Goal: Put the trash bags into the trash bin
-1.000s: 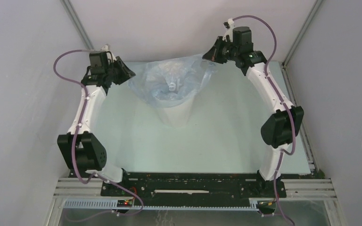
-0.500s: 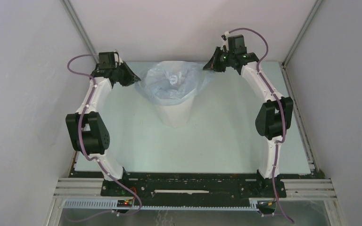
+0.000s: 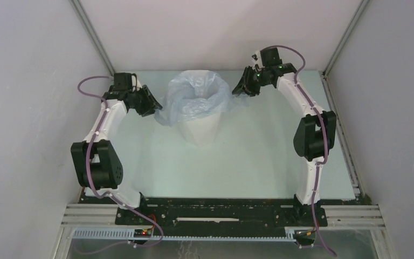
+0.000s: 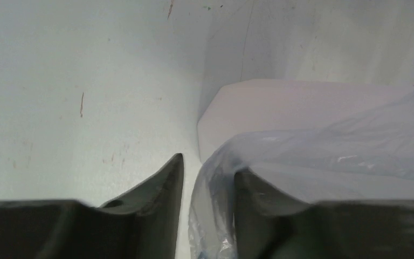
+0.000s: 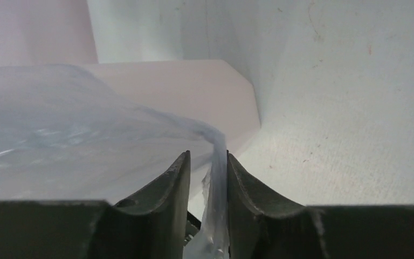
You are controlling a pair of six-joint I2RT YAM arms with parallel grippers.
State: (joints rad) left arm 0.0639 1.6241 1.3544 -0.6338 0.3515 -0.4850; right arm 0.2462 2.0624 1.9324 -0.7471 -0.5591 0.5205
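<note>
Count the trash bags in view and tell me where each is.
1. The trash bag is draped over the mouth of the trash bin, one edge loose between the open fingers of the left gripper, the other between those of the right gripper. Others could be hidden inside.

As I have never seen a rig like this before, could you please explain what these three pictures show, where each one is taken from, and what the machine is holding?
You are looking at two white-and-black robot arms bolted at the near edge of a pale table. The wide picture comes from a fixed camera above and behind them. The two close-ups come from cameras on the wrists, so the dark shapes at the bottom are each arm's own fingers.

On the table stands a tall white faceted plastic bin. A thin translucent pale blue-grey plastic bag is spread over its mouth, with its film hanging over the rim. The left gripper and the right gripper are each open around the film, one on either side of the bin. In both wrist views the film runs between the fingers.
</note>
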